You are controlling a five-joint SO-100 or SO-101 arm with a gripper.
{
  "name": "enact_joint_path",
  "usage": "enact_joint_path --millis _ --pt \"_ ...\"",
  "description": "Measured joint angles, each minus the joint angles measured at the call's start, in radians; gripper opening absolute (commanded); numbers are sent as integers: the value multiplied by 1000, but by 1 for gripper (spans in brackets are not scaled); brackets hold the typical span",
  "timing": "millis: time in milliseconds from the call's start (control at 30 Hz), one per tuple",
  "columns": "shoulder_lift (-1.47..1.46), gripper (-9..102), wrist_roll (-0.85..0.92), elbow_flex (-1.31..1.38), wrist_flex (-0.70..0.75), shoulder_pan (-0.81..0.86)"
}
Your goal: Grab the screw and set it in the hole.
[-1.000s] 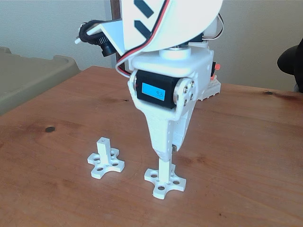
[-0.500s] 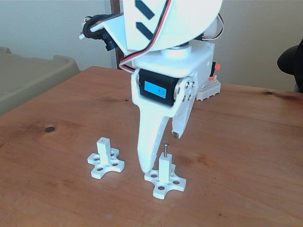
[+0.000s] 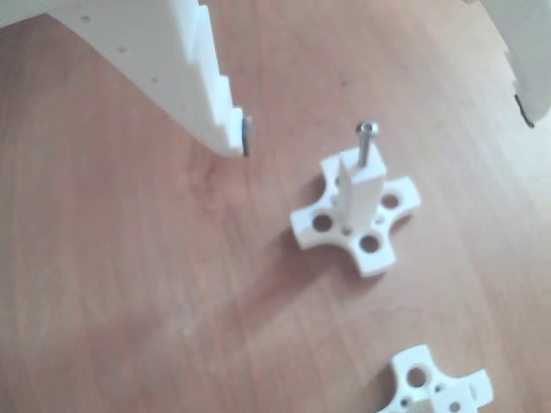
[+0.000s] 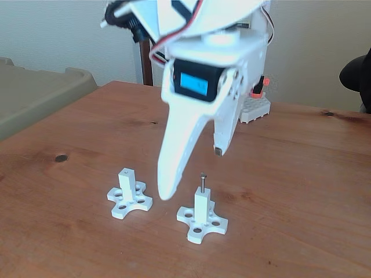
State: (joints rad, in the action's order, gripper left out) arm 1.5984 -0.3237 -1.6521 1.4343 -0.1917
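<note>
Reddish wooden tabletop (image 4: 69,231). Thin dark grey metal screw (image 4: 203,180) stands upright in the tiny hole (image 3: 362,165) atop the white cross-based plastic post (image 4: 201,213). White two-finger gripper (image 4: 191,174) hangs above it, spread wide, holding nothing; placement looks done.
</note>
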Motion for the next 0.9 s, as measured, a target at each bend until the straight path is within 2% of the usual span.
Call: enact_joint_path --millis 467,733,900 --pt "316 44 52 -221 -78 84" --pt "646 34 121 -457 -156 110" --pt "833 33 146 -623 -201 115"
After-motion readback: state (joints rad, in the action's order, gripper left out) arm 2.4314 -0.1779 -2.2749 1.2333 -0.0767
